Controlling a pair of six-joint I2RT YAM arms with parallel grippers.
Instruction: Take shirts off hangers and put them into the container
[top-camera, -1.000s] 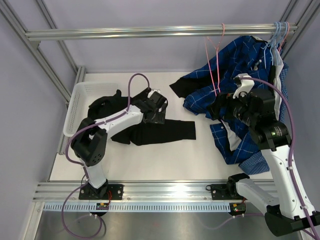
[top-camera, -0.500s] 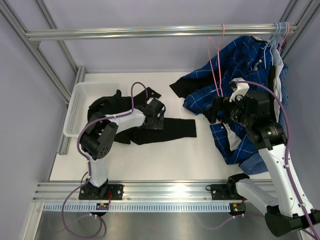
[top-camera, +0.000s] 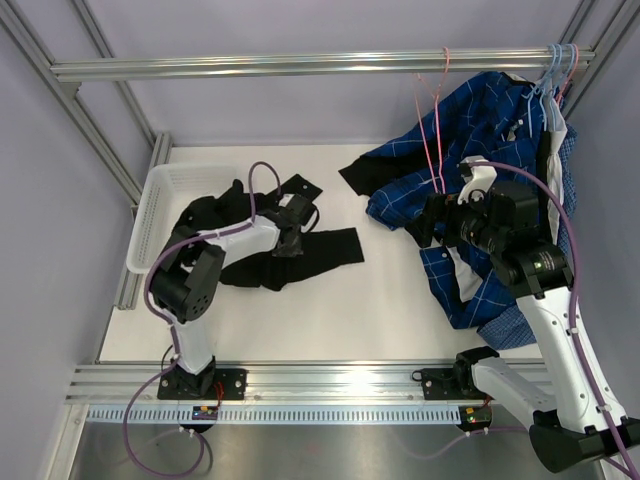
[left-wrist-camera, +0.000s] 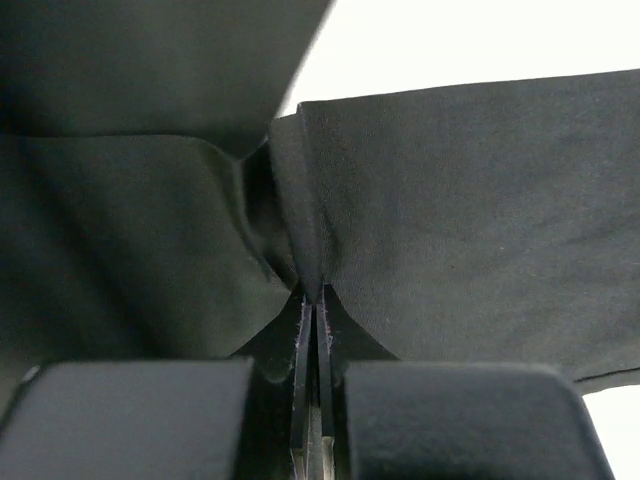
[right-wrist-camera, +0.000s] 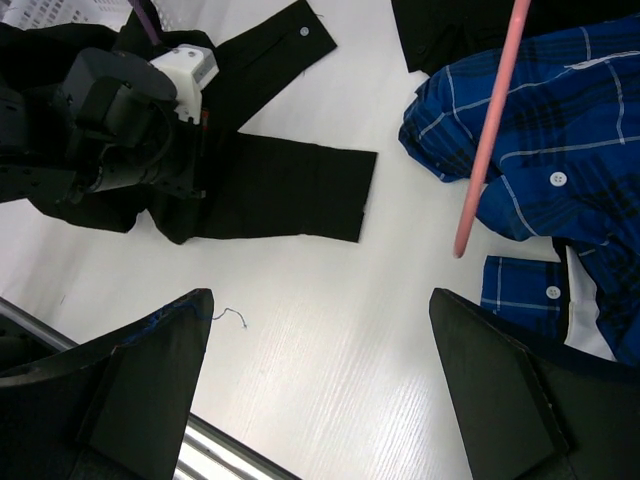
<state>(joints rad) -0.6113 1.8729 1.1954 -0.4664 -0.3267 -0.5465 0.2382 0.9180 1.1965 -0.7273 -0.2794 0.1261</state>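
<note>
1. Left gripper (left-wrist-camera: 312, 300): the jaws stood wide a second ago and are now pressed shut. They pinch a raised fold of the black shirt (left-wrist-camera: 450, 220) between the fingertips.
2. Black shirt (top-camera: 320, 250): off its hanger and lying on the table. Its left part reaches the rim of the container (top-camera: 150, 215), and its sleeve stretches to the right. The sleeve's end has slid leftward since the grip closed, so the drag toward the basket appears to have begun. Most of the cloth is still outside the basket.
3. Right gripper (right-wrist-camera: 320, 390): fingers spread wide with nothing between them. It hovers over bare table near the pink hanger (right-wrist-camera: 490, 130).
4. Blue plaid shirts (top-camera: 480, 120): a heap draped from the light blue hangers (top-camera: 553, 65) down onto the table. They are still hung, so that share of the task is judged not yet done.
5. Table (top-camera: 330, 320): white with a faint wood grain. A stray thread lies near the right wrist.
6. Enclosure: an aluminium rail (top-camera: 300, 66) across the back carries the hangers. Pale lilac walls stand on three sides.
</note>
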